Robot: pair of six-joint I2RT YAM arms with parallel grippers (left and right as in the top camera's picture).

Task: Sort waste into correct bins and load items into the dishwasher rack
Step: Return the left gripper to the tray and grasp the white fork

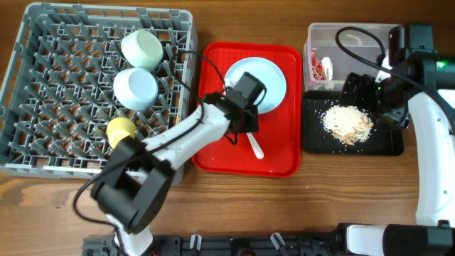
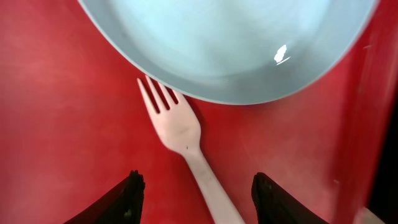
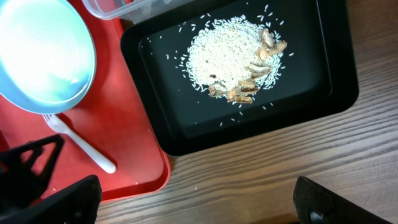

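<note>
Left gripper (image 2: 198, 180) open, fingers (image 2: 127, 199) either side of white fork (image 2: 177, 127) at its handle, clear of it. Fork lies on red tray (image 2: 62, 93), tines at plate (image 2: 236, 43) rim. Right gripper (image 3: 196, 186) open above black tray (image 3: 336, 68) holding food scraps (image 3: 230, 56).

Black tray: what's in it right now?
Only food scraps: a rice pile with beige chunks on one side, stray grains around. Overhead the right arm covers the upper edge of the black tray; right wrist view shows nothing else there.

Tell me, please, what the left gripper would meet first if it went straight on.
Probably the fork: its handle lies between the open fingers of the left gripper, though depth is unclear.
</note>
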